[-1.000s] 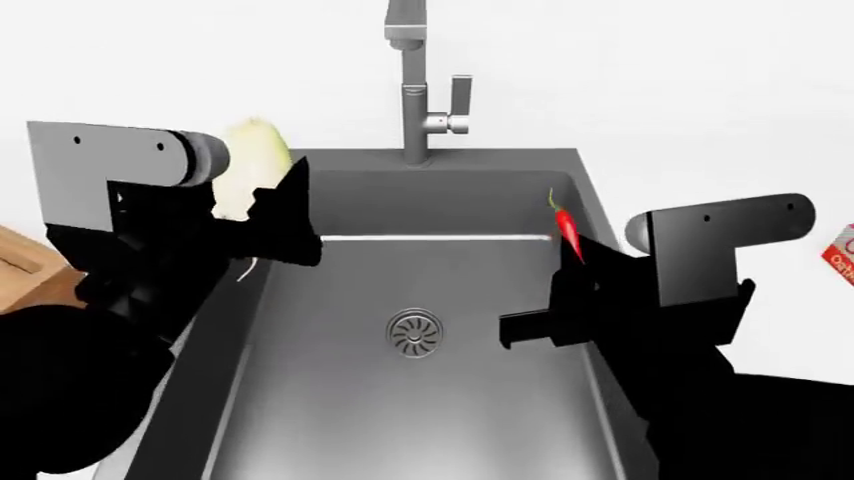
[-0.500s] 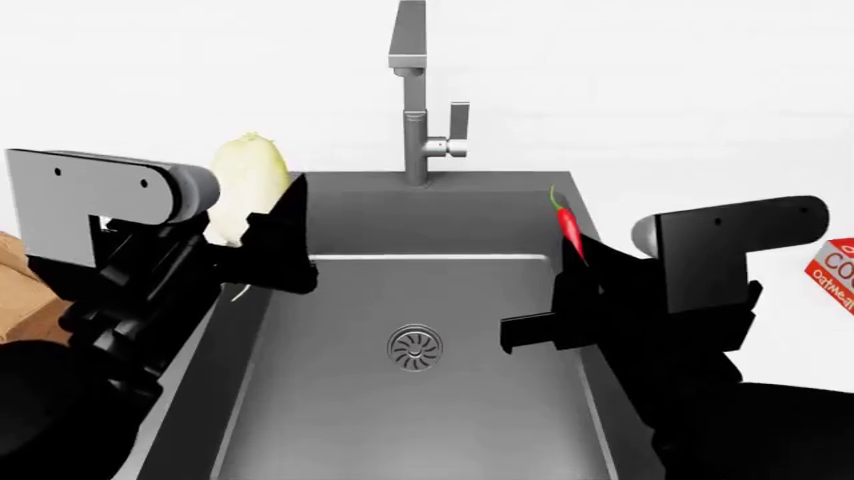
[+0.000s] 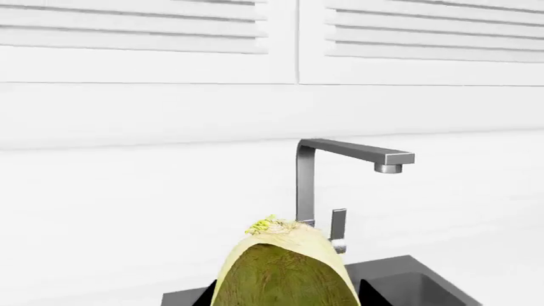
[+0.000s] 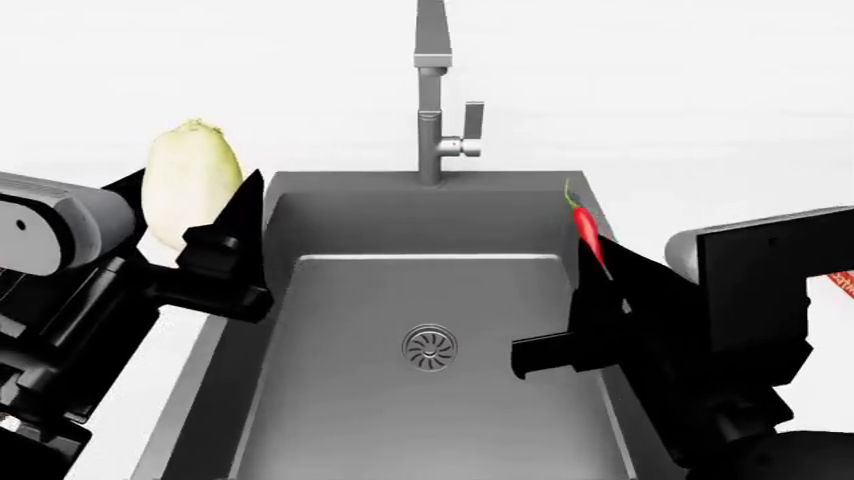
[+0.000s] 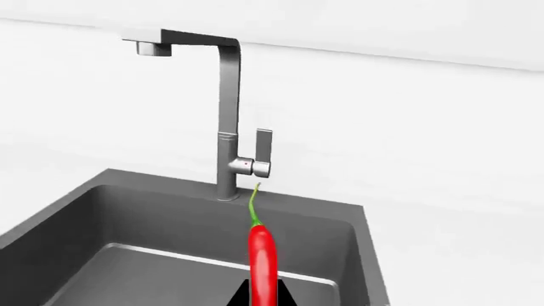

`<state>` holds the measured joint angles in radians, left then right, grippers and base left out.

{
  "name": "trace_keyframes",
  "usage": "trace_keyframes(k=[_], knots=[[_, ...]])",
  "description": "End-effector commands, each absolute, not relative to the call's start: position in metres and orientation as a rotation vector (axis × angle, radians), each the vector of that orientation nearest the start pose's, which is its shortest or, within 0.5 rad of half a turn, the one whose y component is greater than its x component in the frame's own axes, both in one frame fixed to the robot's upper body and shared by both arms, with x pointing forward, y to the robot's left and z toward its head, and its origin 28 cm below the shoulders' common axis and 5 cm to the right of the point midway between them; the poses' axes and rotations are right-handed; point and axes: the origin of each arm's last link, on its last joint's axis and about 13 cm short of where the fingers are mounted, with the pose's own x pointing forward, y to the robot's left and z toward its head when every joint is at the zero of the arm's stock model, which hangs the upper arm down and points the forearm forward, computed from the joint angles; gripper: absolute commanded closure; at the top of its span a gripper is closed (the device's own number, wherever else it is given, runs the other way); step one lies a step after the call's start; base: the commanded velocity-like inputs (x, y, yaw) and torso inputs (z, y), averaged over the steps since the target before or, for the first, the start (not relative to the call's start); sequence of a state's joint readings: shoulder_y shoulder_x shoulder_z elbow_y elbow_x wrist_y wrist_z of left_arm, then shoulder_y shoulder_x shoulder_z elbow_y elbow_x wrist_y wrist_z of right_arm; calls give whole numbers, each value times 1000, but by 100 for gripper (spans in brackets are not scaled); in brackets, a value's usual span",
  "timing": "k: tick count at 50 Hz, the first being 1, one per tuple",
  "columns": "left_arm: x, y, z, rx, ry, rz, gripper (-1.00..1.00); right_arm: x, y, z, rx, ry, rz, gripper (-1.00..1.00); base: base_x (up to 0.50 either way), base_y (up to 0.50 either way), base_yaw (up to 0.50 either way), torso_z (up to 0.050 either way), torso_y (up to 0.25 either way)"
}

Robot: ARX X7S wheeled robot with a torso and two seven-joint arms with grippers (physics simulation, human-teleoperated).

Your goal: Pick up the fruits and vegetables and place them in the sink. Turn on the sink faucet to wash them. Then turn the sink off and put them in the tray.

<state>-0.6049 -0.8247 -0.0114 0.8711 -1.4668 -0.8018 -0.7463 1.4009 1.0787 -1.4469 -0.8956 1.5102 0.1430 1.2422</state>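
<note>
My left gripper (image 4: 200,225) is shut on the pale cream root vegetable (image 4: 191,180) and holds it upright above the counter just left of the sink (image 4: 427,215); it fills the bottom of the left wrist view (image 3: 285,274). My right gripper (image 4: 601,270) is shut on the red chili pepper (image 4: 585,228), stem up, over the sink's right rim; it also shows in the right wrist view (image 5: 262,255). The faucet (image 4: 434,90) stands behind the basin with its lever (image 4: 473,125) on its right side. The round drain (image 4: 430,347) lies mid-basin. The tray is out of view.
White counter surrounds the sink, with a white wall behind. Louvered cabinet doors (image 3: 272,32) hang above the faucet (image 3: 340,166). A sliver of the red-and-white food box (image 4: 845,283) shows at the right edge.
The view has shifted; the left gripper with the root vegetable has moved left and outward, away from the basin. The wooden tray has left the view. The right gripper still holds the chili.
</note>
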Motion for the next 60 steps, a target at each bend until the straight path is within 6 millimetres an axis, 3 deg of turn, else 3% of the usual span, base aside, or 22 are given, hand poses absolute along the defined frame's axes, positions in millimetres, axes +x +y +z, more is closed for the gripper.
trace_keyframes(k=[1,60], knots=[[169,250,262,-9,-240,-214,100,152,-98,242,-113,11,134,100,2,500,0,0,0],[175,255,260,-13,-217,-191,100,153,-94,247,-129,-2,144,100,2,500,0,0,0]])
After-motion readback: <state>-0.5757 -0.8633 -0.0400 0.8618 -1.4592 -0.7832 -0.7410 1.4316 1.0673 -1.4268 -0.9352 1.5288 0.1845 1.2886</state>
